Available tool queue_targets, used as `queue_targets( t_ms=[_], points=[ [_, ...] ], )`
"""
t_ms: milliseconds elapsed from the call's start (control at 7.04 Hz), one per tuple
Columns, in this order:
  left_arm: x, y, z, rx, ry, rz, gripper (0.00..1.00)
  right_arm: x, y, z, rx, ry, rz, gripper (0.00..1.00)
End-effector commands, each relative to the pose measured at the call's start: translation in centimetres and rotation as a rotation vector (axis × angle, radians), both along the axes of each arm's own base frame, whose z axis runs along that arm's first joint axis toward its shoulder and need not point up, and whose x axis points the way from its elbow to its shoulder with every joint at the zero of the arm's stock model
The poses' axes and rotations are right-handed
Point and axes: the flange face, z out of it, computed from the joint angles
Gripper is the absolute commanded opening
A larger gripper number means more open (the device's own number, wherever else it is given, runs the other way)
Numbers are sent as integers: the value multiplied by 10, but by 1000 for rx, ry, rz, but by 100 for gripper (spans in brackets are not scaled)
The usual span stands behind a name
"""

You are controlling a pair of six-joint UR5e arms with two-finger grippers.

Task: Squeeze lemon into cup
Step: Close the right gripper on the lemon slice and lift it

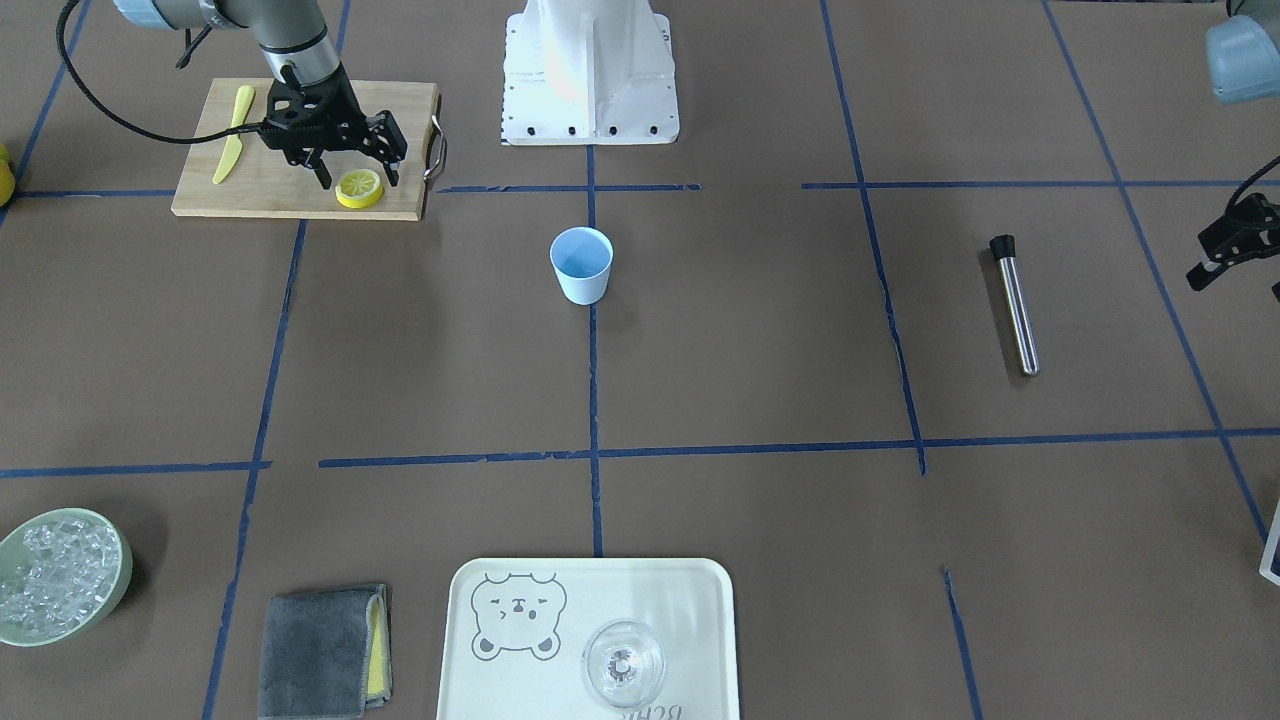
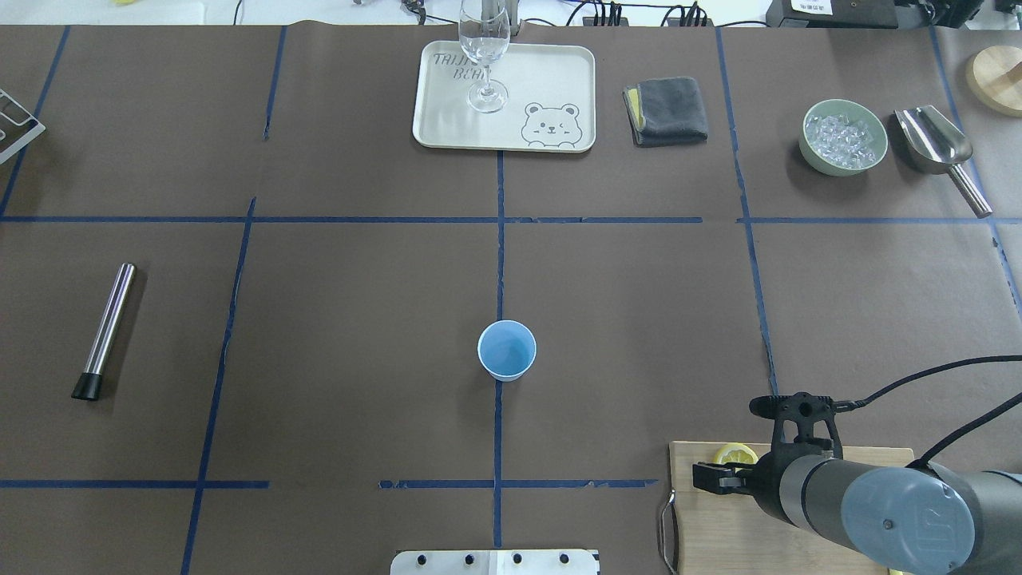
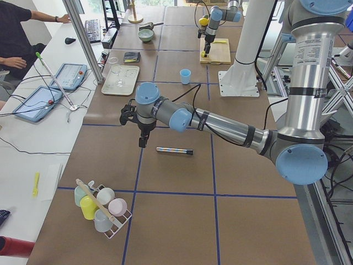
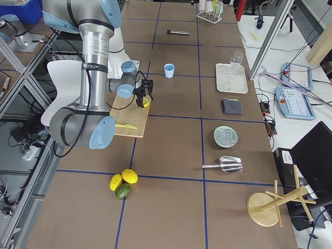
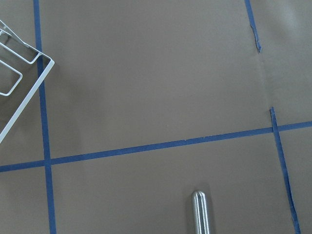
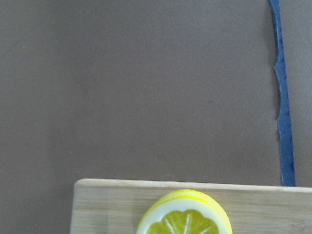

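Note:
A lemon slice (image 1: 359, 188) with a yellow rind lies near the front corner of a wooden cutting board (image 1: 290, 175). It also shows in the right wrist view (image 6: 184, 220) and partly in the overhead view (image 2: 735, 454). My right gripper (image 1: 357, 180) is open and hangs just above the board, one finger on each side of the slice. The light-blue cup (image 1: 581, 262) stands upright and empty at the table's middle (image 2: 506, 350), well apart from the board. My left gripper (image 1: 1237, 283) is open and empty at the table's far side, near a steel muddler (image 1: 1015, 305).
A yellow plastic knife (image 1: 232, 135) lies on the board. A tray (image 1: 480, 680) holds a clear glass (image 1: 622, 663). A grey cloth (image 1: 322, 650), a green bowl of ice (image 1: 118, 590), a metal scoop (image 2: 934, 144) and a cup rack (image 3: 102, 207) stand around.

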Motion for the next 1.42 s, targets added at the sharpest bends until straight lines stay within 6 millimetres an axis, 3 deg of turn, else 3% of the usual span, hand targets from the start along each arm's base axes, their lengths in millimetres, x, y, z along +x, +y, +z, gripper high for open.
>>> queue_targets(
  t_ms=[0,142,568,995,1279],
  points=[
    [0,0,0,0,0,0,100,-1,-1,2,0,5,3,99],
    [0,0,0,1,0,1,100,-1,-1,3,-1,7,3,97],
    [1,0,0,1,0,2,100,1,-4,0,-1,2,8,69],
    [0,0,-2,3,1,0,100,2,-5,0,-1,0,9,55],
    [0,0,-2,3,1,0,100,4,-7,-2,-2,-3,13,53]
  ],
)
